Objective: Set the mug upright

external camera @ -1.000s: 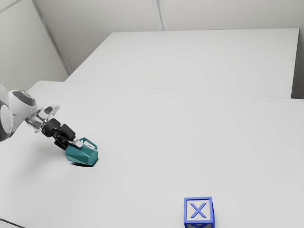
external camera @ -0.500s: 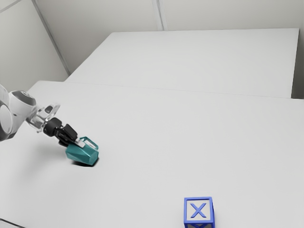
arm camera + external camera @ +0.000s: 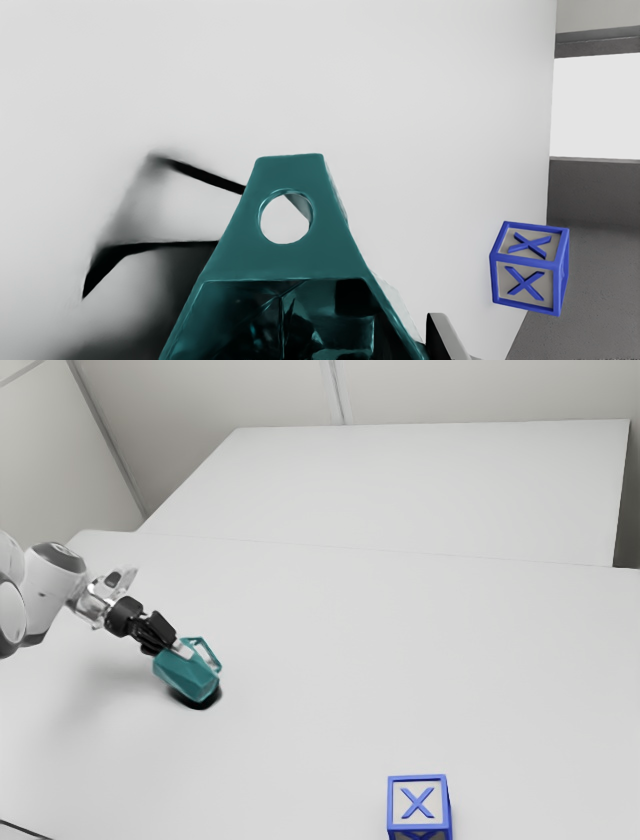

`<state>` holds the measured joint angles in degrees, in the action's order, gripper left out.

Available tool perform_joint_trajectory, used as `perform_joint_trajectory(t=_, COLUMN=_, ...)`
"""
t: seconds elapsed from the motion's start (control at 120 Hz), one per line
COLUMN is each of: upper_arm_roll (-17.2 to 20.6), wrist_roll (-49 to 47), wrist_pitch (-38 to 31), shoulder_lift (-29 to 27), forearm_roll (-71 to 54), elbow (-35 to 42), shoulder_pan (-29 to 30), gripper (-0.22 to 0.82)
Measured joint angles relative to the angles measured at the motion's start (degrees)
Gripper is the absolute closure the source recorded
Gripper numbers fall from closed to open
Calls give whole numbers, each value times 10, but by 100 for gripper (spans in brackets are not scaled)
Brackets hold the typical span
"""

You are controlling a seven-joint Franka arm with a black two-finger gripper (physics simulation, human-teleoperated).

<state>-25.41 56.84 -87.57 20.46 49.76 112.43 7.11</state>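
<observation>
Glossy teal mug [image 3: 186, 675], faceted and tilted, in the black hand's [image 3: 179, 649] clamp; blue-edged block [image 3: 419, 801] with raised X's.

Teal mug [image 3: 187, 674], blue-framed block [image 3: 419, 805].

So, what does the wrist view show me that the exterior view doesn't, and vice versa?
Wrist view: the dark interior of the teal faceted mug, the round hole in the flat teal piece at its rim, and grey floor beyond the table edge.

Exterior view: the white and grey robot arm, the black two-finger end effector closed on the mug, and the mug's tilted outer side.

Both: the mug, its dark shadow, the blue-framed cube marked X and the white table.
</observation>
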Motion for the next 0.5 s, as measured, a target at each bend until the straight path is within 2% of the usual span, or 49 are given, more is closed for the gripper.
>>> perform_joint_trajectory(t=0.233, upper_arm_roll=13, wrist_roll=-6, wrist_pitch=-7, shoulder_lift=-31, forearm_roll=-7, elbow=-31, shoulder_pan=-25, gripper=75)
perform_joint_trajectory(t=0.392, upper_arm_roll=66, wrist_roll=-15, wrist_pitch=-41, shoulder_lift=-72, forearm_roll=-86, elbow=-85, shoulder_pan=-61, gripper=76)
perform_joint_trajectory(t=0.5, upper_arm_roll=101, wrist_roll=-19, wrist_pitch=-90, shoulder_lift=-89, forearm_roll=-164, elbow=-102, shoulder_pan=-88, gripper=77)
